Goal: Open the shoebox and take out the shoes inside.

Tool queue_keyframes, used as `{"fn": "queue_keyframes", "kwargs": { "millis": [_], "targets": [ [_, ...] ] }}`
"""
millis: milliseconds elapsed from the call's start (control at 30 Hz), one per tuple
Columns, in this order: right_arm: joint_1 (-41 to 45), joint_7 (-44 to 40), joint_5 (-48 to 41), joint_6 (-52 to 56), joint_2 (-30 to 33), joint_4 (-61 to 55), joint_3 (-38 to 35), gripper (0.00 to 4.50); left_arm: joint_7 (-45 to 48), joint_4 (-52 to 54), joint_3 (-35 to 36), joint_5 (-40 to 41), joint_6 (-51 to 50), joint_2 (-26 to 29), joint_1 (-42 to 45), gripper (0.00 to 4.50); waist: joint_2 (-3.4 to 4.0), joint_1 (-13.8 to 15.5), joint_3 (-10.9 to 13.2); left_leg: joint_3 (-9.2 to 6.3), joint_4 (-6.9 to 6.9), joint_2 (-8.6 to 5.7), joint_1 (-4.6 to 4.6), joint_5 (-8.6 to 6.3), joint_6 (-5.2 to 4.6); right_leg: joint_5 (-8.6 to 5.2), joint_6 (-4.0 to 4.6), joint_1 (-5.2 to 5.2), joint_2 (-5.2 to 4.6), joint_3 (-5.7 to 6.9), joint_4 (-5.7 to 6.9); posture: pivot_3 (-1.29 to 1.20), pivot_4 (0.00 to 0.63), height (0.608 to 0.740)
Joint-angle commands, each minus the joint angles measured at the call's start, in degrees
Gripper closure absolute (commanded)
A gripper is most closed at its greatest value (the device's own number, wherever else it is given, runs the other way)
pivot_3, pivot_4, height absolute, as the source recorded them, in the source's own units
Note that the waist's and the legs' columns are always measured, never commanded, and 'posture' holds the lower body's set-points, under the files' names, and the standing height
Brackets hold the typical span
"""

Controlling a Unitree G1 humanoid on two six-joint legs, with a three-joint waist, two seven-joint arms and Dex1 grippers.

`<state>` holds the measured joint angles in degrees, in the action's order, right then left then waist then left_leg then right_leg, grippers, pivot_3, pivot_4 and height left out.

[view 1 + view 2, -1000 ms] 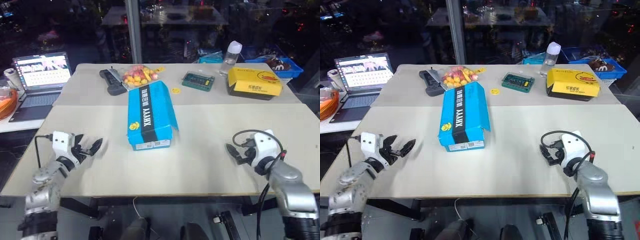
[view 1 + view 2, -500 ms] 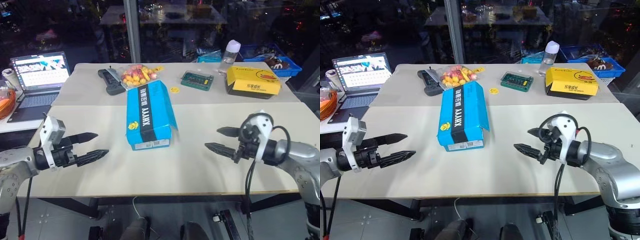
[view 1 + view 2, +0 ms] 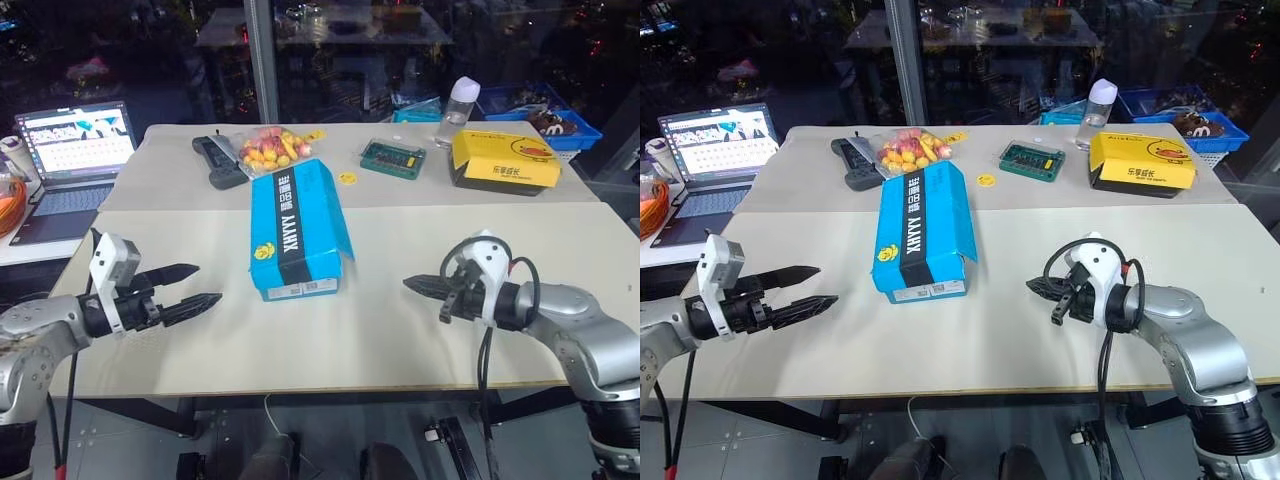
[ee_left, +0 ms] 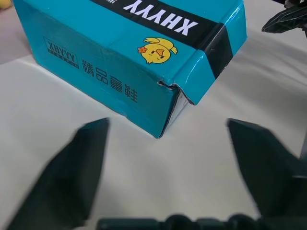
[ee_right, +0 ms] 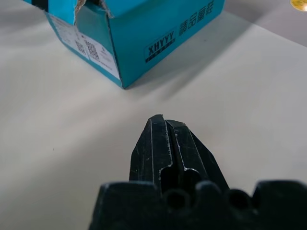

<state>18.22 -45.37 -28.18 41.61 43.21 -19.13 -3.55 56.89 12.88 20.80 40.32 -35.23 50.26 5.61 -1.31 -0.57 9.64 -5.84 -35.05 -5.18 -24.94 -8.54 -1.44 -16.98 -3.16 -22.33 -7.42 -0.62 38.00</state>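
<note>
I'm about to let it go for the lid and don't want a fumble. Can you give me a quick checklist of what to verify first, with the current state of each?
1. Shoebox lid closed, flat on the table: ok.
2. Left gripper open, to the box's left, apart from it: ok.
3. Right gripper open for a grasp: not ok, its fingers are shut together.
4. Space beside the box's near end free of objects: ok.
5. Torn near corner of the lid sound enough to lift: cannot tell.
6. Shoes inside: cannot tell, lid covers them.

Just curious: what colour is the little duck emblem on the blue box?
Yellow, on the shoebox lid; clearest in the left wrist view.
</note>
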Motion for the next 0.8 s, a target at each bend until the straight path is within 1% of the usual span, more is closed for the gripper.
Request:
{"fn": "queue_keyframes", "kwargs": {
  "millis": [33, 200, 233, 267, 367, 467, 533, 667, 733, 800],
  "targets": [
    [1.25, -0.21, 0.07, -1.78, -0.17, -1.25, -0.49, 4.50, 0.16, 0.52, 1.40, -0.34, 1.31, 0.25, 0.00, 2.05, 0.00, -0.01, 0.00, 0.00, 0.00, 0.00, 0.00, 0.00, 0.00, 0.00, 0.00, 0.00, 0.00, 0.00, 0.00, 0.00, 0.150, 0.740],
    [1.18, -0.28, 0.63, -2.11, -0.13, -1.01, -0.01, 4.50, -0.10, -1.45, -0.02, -2.27, 2.78, -0.07, 1.02, 3.81, 0.00, 0.00, 0.00, 0.00, 0.00, -0.01, 0.00, 0.00, 0.00, 0.00, 0.00, 0.00, 0.00, 0.00, 0.00, 0.00, 0.150, 0.740],
    [1.19, -0.30, 0.76, -2.23, -0.17, -0.86, 0.06, 4.50, -0.39, -1.98, -0.51, -3.04, 3.22, -0.31, 1.25, 4.07, 0.00, -0.01, 0.00, 0.00, 0.00, -0.01, 0.00, 0.00, 0.00, 0.00, 0.00, 0.00, 0.00, 0.00, 0.01, 0.00, 0.150, 0.740],
    [1.32, -0.34, 1.06, -2.42, -0.21, -0.63, 0.32, 4.50, -1.01, -2.85, -1.49, -4.37, 3.91, -0.64, 1.63, 4.45, 0.00, 0.00, 0.00, 0.00, -0.01, -0.01, 0.00, 0.00, 0.00, 0.00, 0.00, 0.00, 0.01, 0.00, 0.02, 0.00, 0.150, 0.740],
    [2.92, -0.64, 3.72, -4.26, -0.93, 1.93, 3.46, 4.50, -3.89, -5.95, -7.66, -10.01, 4.50, -2.19, 3.21, 4.45, 0.01, 0.04, 0.00, 0.00, -0.02, -0.01, 0.08, 0.00, 0.00, 0.01, 0.00, 0.07, 0.01, 0.01, 0.02, 0.00, 0.150, 0.740],
    [8.91, 0.61, 8.27, -8.20, -5.25, 10.08, 8.04, 4.50, -6.32, -10.08, -13.05, -13.56, 5.88, -6.97, 7.56, 4.45, -0.03, -0.10, 0.01, 0.02, -0.01, -0.02, 0.33, 0.00, 0.01, 0.02, -0.02, 0.13, 0.02, 0.00, 0.01, 0.00, 0.150, 0.740],
    [14.34, 1.79, 11.73, -11.18, -8.95, 17.56, 10.80, 4.50, -7.05, -13.07, -15.66, -15.09, 6.56, -10.08, 11.55, 4.45, -0.07, -0.19, 0.04, 0.02, -0.02, -0.02, 0.30, 0.02, 0.03, 0.07, 0.00, 0.16, 0.10, -0.02, 0.06, 0.00, 0.150, 0.740],
    [24.52, 1.90, 17.74, -18.71, -14.46, 32.55, 14.90, 4.50, -4.46, -17.46, -20.41, -17.08, 8.15, -13.74, 17.68, 4.45, -0.10, -0.39, 0.05, 0.03, -0.02, -0.02, 0.25, 0.15, 0.22, 0.15, 0.06, 0.10, 0.24, -0.04, 0.10, 0.00, 0.150, 0.740],
    [28.54, 1.38, 20.58, -23.26, -16.15, 39.84, 16.32, 4.50, -2.78, -19.61, -22.29, -18.34, 9.20, -14.45, 20.41, 4.45, -0.10, -0.42, 0.05, 0.03, 0.00, -0.04, 0.23, 0.18, 0.27, 0.16, 0.06, 0.08, 0.24, -0.06, 0.10, 0.00, 0.150, 0.740],
    [31.09, 0.35, 22.73, -27.19, -17.50, 44.64, 17.80, 4.50, -1.34, -22.29, -23.15, -19.29, 10.04, -14.67, 23.27, 4.45, -0.11, -0.45, 0.06, 0.03, 0.03, -0.08, 0.22, 0.18, 0.28, 0.16, 0.06, 0.07, 0.24, -0.06, 0.10, 0.00, 0.150, 0.740]
  ]
}}
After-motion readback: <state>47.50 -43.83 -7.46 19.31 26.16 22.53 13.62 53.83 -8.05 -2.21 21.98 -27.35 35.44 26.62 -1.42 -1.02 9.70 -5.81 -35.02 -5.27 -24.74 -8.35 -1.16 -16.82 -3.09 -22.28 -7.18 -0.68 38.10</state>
